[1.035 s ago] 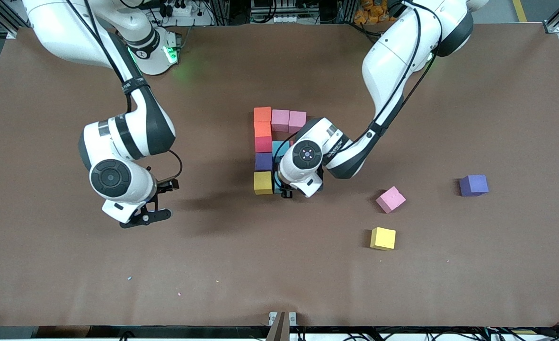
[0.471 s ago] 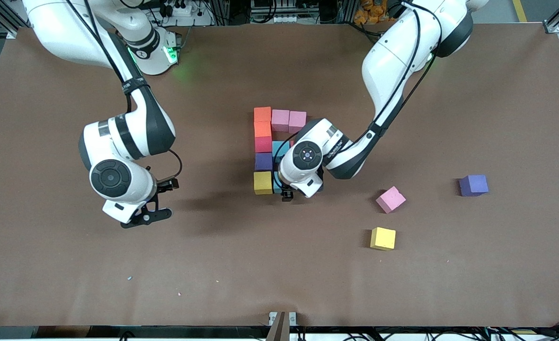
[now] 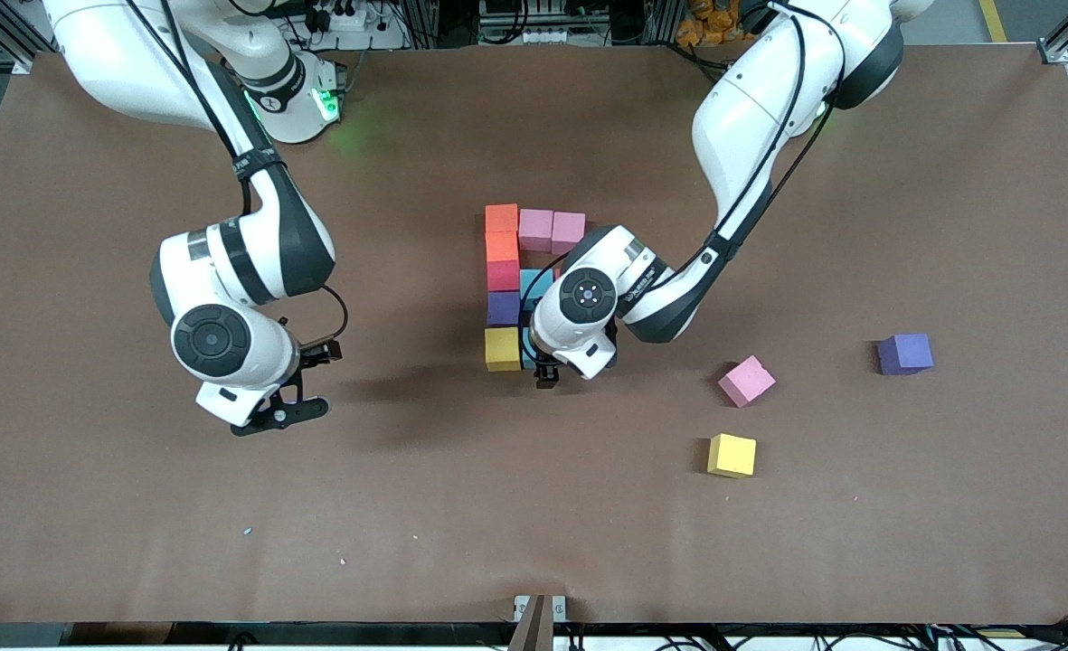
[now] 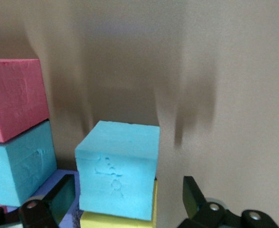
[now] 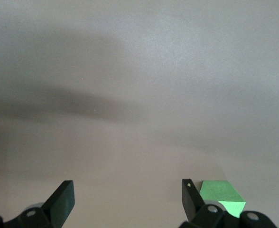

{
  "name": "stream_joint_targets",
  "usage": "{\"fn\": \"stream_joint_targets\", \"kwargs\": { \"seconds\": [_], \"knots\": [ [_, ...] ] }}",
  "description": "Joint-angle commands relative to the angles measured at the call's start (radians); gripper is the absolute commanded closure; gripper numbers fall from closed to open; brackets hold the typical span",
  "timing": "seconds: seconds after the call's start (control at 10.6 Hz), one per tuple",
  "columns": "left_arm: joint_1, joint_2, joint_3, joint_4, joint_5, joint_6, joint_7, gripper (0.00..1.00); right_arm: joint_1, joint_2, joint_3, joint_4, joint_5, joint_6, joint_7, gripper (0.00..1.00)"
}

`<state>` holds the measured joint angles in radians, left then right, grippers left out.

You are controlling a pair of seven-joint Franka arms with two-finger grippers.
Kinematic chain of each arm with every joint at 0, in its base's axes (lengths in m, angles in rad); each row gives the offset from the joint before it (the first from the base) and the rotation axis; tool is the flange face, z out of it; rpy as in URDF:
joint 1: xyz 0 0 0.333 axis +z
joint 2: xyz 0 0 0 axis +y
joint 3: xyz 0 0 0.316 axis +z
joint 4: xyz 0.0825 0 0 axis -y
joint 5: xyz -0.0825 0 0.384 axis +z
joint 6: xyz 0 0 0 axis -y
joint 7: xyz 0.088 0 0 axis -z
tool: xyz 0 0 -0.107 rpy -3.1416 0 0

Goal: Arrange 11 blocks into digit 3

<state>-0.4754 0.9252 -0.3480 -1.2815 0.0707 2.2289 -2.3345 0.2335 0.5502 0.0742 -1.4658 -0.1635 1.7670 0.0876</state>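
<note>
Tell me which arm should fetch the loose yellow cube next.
Left, probably. The left gripper is open by the figure, and the yellow cube lies toward its end of the table. The right gripper waits open, away from it.

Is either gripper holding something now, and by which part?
Nothing is held. The left gripper stands open around the light blue foam cube; the right gripper waits open over bare table.

Left gripper [image 4: 125, 206] low over the digit 3 [image 3: 524, 285] mid-bench, jaws spread, a block [image 4: 118, 173] between them, resting beside another block. Three loose blocks [image 3: 746, 381] lie toward the left arm's end. Right gripper [image 5: 127, 202], jaws apart, waits over bare bench [image 3: 136, 506].
</note>
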Motion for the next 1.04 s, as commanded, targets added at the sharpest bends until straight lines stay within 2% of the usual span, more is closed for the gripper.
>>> {"fn": "stream_joint_targets", "kwargs": {
  "seconds": [0.0, 0.38, 0.56, 0.94],
  "knots": [
    [-0.012, -0.054, 0.015, -0.002, -0.009, -0.046, 0.011, 0.00, -0.005, -0.026, 0.003, -0.027, 0.015, -0.001, -0.014, 0.00],
    [-0.008, -0.127, 0.011, -0.012, -0.006, -0.132, 0.014, 0.00, -0.005, -0.024, 0.003, -0.027, 0.015, -0.001, -0.008, 0.00],
    [0.000, -0.172, 0.008, -0.019, 0.036, -0.170, 0.035, 0.00, -0.005, -0.026, 0.003, -0.027, 0.013, -0.001, -0.008, 0.00],
    [0.035, -0.262, 0.011, -0.035, 0.063, -0.233, 0.147, 0.00, -0.005, -0.026, 0.003, -0.027, 0.015, -0.001, -0.008, 0.00]
  ]
}}
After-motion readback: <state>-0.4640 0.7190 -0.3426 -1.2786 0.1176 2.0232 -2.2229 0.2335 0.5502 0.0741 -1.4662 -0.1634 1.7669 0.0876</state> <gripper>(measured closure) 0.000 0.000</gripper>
